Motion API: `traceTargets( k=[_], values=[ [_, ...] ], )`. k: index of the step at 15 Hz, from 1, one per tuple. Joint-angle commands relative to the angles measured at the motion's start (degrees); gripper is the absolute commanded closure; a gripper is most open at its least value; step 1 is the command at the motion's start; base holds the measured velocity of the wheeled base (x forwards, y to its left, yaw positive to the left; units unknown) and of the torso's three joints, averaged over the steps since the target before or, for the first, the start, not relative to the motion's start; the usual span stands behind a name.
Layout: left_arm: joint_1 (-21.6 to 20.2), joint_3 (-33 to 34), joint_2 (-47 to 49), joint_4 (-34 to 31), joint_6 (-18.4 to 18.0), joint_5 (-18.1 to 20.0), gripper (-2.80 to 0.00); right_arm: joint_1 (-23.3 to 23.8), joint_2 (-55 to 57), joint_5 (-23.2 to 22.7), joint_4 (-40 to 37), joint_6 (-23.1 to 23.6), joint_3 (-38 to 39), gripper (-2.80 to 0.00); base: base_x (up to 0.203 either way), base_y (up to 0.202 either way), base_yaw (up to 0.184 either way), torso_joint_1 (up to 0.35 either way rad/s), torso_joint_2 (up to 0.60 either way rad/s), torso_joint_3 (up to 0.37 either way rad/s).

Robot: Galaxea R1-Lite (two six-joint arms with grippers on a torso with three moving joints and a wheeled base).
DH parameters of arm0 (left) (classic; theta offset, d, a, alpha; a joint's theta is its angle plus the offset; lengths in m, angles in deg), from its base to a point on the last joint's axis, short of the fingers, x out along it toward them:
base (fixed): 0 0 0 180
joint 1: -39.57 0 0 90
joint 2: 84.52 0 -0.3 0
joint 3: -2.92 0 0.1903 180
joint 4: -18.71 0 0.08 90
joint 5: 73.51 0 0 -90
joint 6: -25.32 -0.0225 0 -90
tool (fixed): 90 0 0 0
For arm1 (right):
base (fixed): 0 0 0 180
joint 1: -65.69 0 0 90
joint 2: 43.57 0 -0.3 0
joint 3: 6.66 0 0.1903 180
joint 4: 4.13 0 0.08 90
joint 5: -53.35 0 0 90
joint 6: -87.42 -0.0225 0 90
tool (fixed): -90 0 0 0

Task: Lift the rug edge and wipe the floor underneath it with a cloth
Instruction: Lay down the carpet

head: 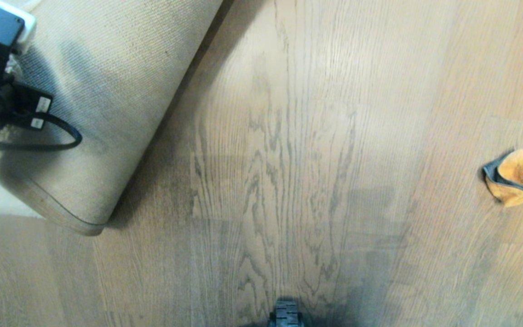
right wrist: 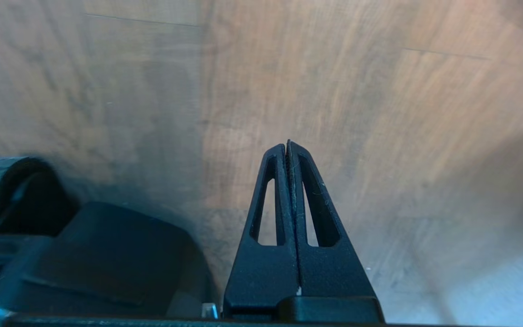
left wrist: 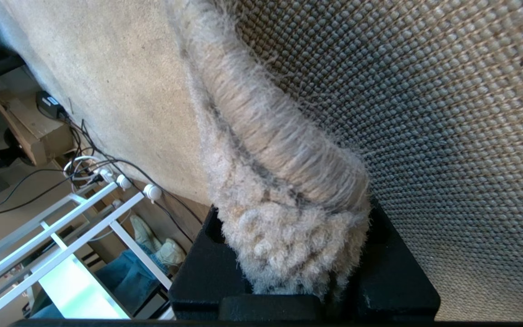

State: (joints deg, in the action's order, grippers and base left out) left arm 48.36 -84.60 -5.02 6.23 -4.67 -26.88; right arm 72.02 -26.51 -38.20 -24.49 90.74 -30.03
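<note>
Black left end effector (left wrist: pixel 295 272) clamps rug edge (left wrist: pixel 284 190) | right end effector (right wrist: pixel 288 147) closed, empty

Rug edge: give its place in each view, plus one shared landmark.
Head view: rug edge folded back at left, woven backing up.
Left wrist view: fuzzy border clamped in the left end effector, centre bottom.
Right wrist view: not in it.
Shared landmark: woven tan backing.

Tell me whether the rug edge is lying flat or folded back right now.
Folded back. The rug edge is turned over, its woven backing facing up above the floor, and the left claw is shut on its fluffy border.
</note>
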Motion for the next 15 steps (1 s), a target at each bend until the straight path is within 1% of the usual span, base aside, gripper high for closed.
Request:
traceTargets(
  k=[1, 3, 8, 9, 10, 11, 12, 15],
  values=[
    [0.0, -0.3, -0.1, 0.1, -0.2, -0.2, 0.00, -1.0, -0.7, 0.0, 0.1, 0.0, 0.0, 0.00, 0.000, 0.000, 0.000, 0.000, 0.00, 0.000],
    [0.1, -0.1, 0.0, 1.2, -0.2, -0.2, 0.00, -1.1, -0.8, 0.1, 0.1, -0.1, 0.0, 0.00, 0.000, 0.000, 0.000, 0.000, 0.00, 0.000],
    [0.4, -0.3, -0.1, 1.2, -0.2, -0.3, 0.00, -1.1, -0.8, 0.1, 0.1, -0.1, 0.0, 0.00, 0.000, 0.000, 0.000, 0.000, 0.00, 0.000],
    [0.4, -0.3, -0.2, 1.2, -0.2, -0.3, 0.00, -1.8, -0.9, 0.0, 0.1, -0.1, 0.0, 0.00, 0.000, 0.000, 0.000, 0.000, 0.00, 0.000],
    [0.4, -0.3, -0.3, 1.2, -0.2, -0.4, 0.00, -3.9, -1.7, 0.0, 0.1, -0.1, 0.0, 0.00, 0.000, 0.000, 0.000, 0.000, 0.00, 0.000],
    [0.4, -0.3, -0.3, 1.2, -0.2, -0.7, 0.00, -6.2, -3.5, 0.0, 0.1, -0.1, 0.0, 0.00, 0.000, 0.000, 0.000, 0.000, 0.00, 0.000],
    [0.4, -0.3, -0.2, 1.2, -0.2, -0.7, 0.00, -7.0, -5.2, 0.0, 0.1, -0.1, 0.0, 0.00, 0.000, 0.000, 0.000, 0.000, 0.00, 0.000],
    [0.4, -0.3, -0.1, 1.3, -0.2, -0.7, 0.00, -6.6, -14.3, 0.0, 0.1, 0.0, 0.0, 0.00, 0.000, 0.000, 0.000, 0.000, 0.00, 0.000]
  ],
)
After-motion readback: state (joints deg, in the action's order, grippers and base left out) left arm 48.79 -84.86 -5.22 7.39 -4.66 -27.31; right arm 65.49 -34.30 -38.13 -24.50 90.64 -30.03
